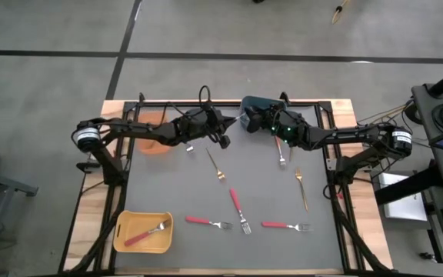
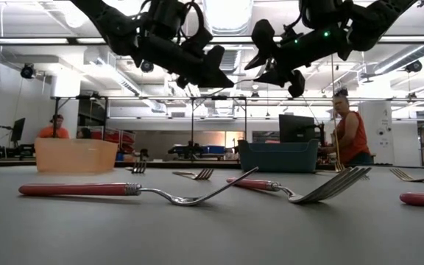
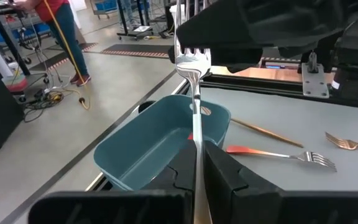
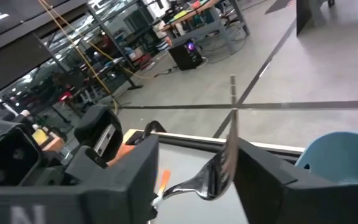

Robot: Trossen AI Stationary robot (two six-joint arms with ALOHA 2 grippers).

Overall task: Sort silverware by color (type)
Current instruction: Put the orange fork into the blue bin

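Above the table's far middle, my left gripper (image 3: 196,163) is shut on a silver fork (image 3: 193,59), one piece of the silverware. The fork's tines point at my right gripper (image 4: 197,180). My right gripper is open, and the fork's head (image 4: 224,167) stands between its two fingers. Both grippers (image 1: 225,132) (image 1: 246,121) meet beside the blue-grey bin (image 1: 260,106). Other forks lie flat on the mat: a gold one (image 1: 216,165), another gold one (image 1: 301,188), an orange-handled one (image 1: 281,150) and red-handled ones (image 1: 239,208) (image 1: 208,223) (image 1: 287,226). My left gripper pinches the fork's thin stem (image 3: 196,146) between its two fingers; the handle end is hidden behind them. The fingers lie along the fork, nearly level, pointing toward the table's right. The fork is lifted clear and sticks out ahead, tines away from the gripper. My right gripper has a finger on each side of the fork's head (image 4: 227,155), coming level from the table's right. I cannot tell whether either finger touches it.
An orange bin (image 1: 156,144) stands at the far left under my left arm. A yellow bin (image 1: 143,232) at the near left holds a red-handled fork (image 1: 146,232). People stand in the room beyond the table (image 2: 348,132).
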